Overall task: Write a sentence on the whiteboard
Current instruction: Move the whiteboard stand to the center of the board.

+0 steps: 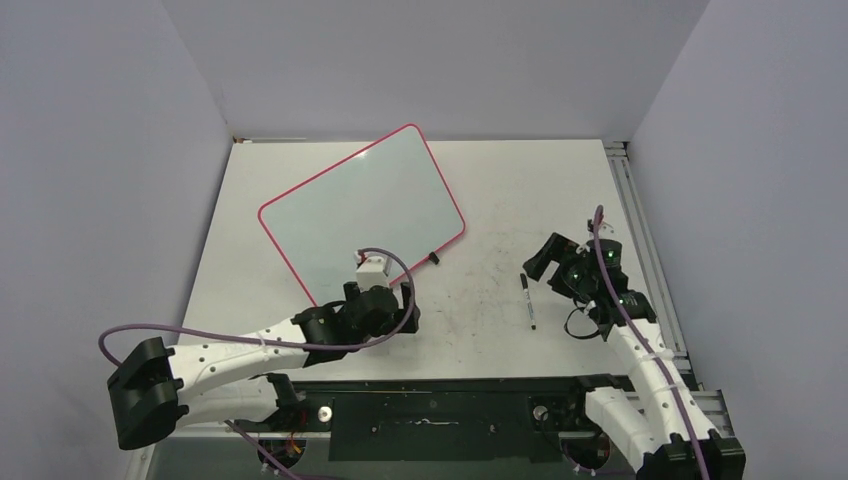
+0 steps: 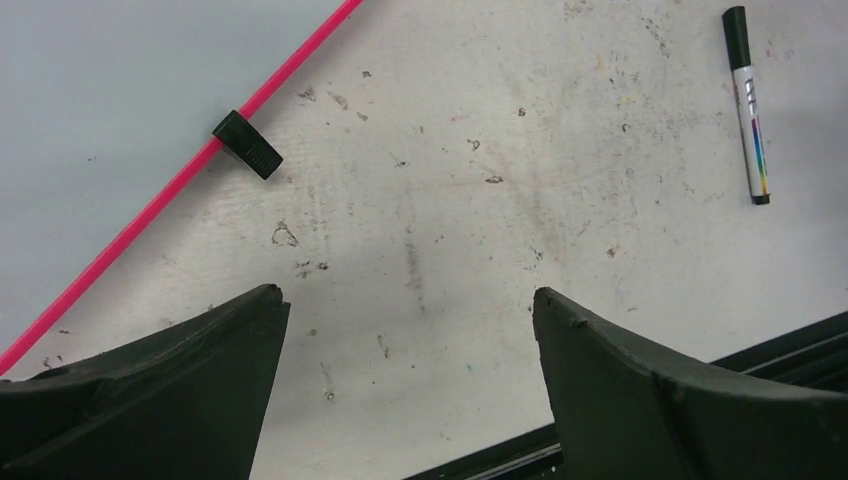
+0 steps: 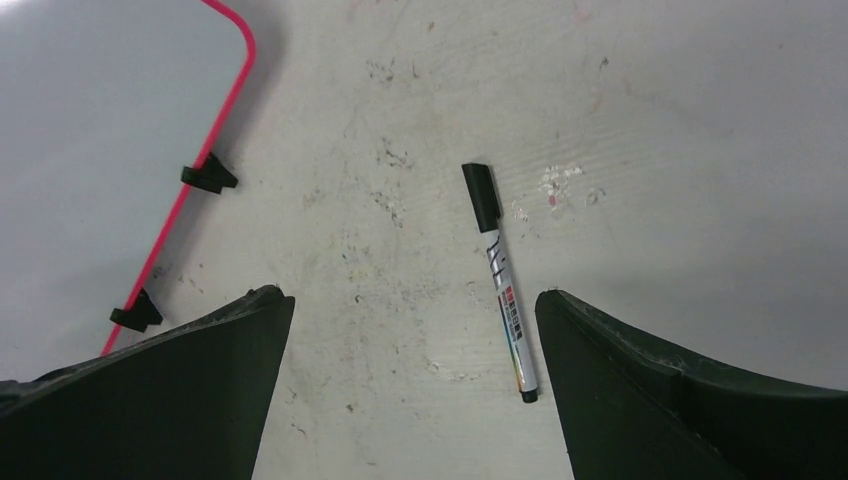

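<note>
The whiteboard [image 1: 360, 215] is lying just beyond my left tool [image 2: 410, 300]; it and my right tool [image 3: 410, 300] are gaping, empty.

whiteboard [image 1: 360, 215]: smooth white face, slight sheen
rim [image 2: 150, 206]: thin pink-red plastic, smooth
feet [image 2: 246, 144]: blk plastic, ribbed, matt
tabletop [image 2: 480, 200]: matt white, scuffed, dark smudges
marker [image 3: 503, 290]: smooth plastic, blk cap, printed white barrel
left tool [image 2: 410, 310], right tool [image 3: 410, 310]: matt blk plastic, grainy
</note>
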{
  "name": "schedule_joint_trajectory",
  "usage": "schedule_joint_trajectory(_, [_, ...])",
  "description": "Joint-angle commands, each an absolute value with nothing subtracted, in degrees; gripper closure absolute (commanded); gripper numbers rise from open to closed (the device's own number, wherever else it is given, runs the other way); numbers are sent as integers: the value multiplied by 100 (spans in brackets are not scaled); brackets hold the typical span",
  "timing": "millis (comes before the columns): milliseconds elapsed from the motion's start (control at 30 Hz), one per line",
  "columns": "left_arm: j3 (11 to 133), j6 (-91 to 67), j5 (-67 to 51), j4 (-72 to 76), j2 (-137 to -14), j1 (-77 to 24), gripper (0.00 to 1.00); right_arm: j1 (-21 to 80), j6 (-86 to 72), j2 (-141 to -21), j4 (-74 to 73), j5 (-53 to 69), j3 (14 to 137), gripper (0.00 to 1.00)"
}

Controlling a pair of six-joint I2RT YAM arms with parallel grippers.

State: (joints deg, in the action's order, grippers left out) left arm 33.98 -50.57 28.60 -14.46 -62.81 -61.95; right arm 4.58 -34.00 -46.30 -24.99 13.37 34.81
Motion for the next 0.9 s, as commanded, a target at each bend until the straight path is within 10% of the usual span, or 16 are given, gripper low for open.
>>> schedule_joint_trajectory(0, [4056,-4300,2425,-1862,-6043,-6180,6,821,-3515,-5181,-2515,1172,3349,4])
schedule_joint_trajectory(433, [6489,-1743,283,-3117,-6341,-3886,3,2186,-3809,-6350,-2440,-401,3262,26])
schedule_joint_trajectory(867, [5564,-1137,412,-1956,-5594,-3683,3,2435,-3882,-6979,-2538,-1129,3373,42])
